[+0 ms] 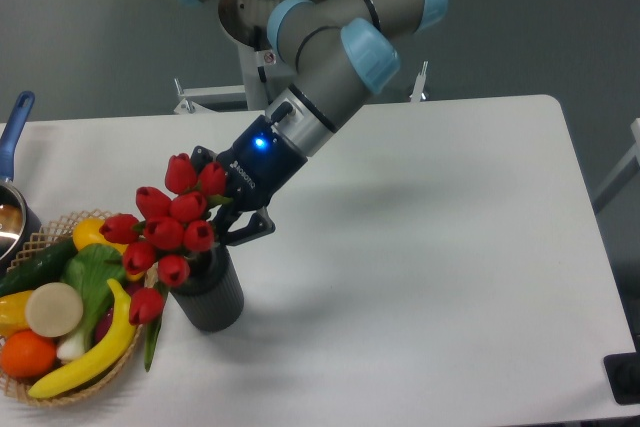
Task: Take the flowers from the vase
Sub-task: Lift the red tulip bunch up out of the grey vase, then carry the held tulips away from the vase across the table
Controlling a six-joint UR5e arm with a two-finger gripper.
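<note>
Flowers (165,235) tilted, buds apparently upper-left

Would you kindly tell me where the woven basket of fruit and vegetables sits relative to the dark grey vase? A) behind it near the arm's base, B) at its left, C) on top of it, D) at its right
B: the basket occupies the table's lower-left corner, with the vase standing immediately to its right.
</note>
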